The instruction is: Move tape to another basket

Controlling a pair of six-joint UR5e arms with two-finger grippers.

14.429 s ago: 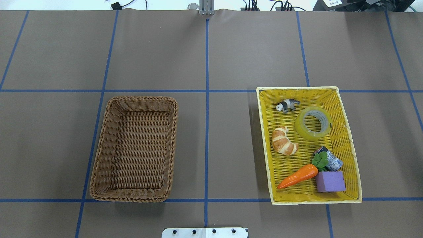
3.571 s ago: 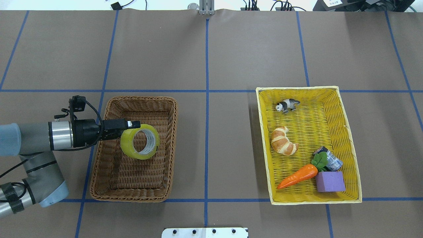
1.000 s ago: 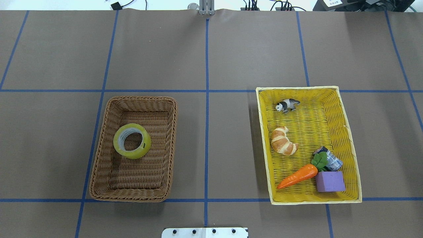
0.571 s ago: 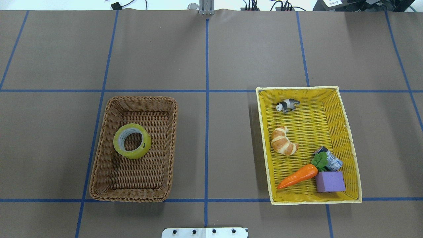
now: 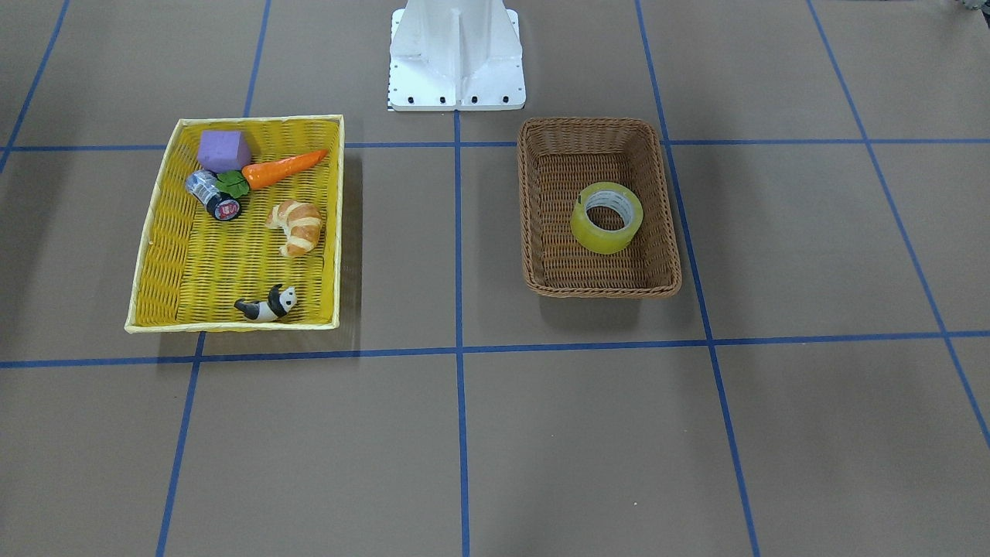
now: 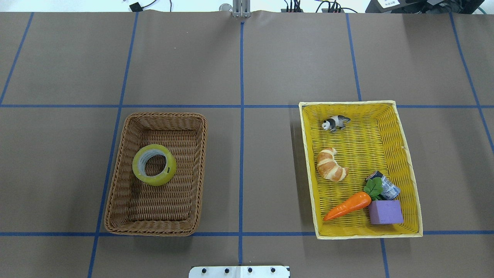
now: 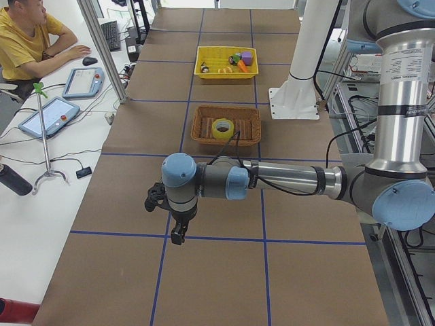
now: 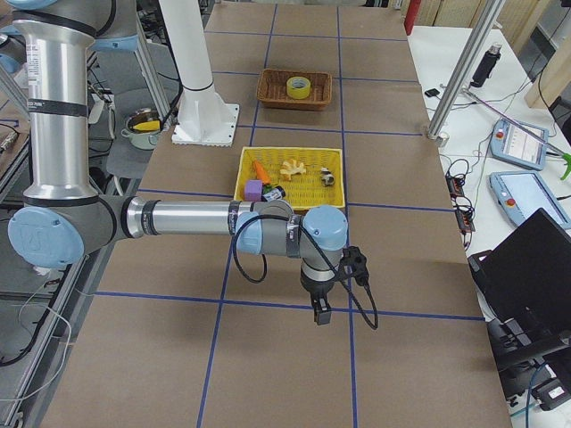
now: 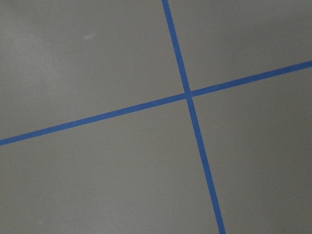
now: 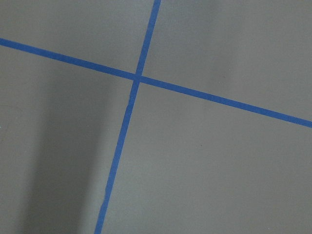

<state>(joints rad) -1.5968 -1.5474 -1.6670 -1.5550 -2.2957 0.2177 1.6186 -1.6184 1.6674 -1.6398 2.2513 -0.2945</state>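
The tape (image 6: 154,180), a yellowish roll with a white-grey core, lies flat inside the brown wicker basket (image 6: 116,170), toward its left wall. It also shows in the front view (image 5: 607,240) in that basket (image 5: 529,209). No gripper touches it. My left gripper (image 7: 177,234) hangs over bare table far from the basket, seen only in the left side view. My right gripper (image 8: 321,314) hangs over bare table beyond the yellow basket, seen only in the right side view. I cannot tell whether either is open or shut.
The shallow yellow basket (image 6: 359,109) on the right holds a panda figure (image 6: 335,122), a croissant (image 6: 331,165), a carrot (image 6: 347,206), a purple block (image 6: 385,212) and a small silver cylinder (image 6: 389,189). A white robot base (image 5: 456,54) stands at the table edge. Both wrist views show only table with blue lines.
Nothing moved in the last second. Earlier the tape lay in the yellow basket, then my left gripper held it over the brown basket; now it lies there and the arm has left the overhead view.
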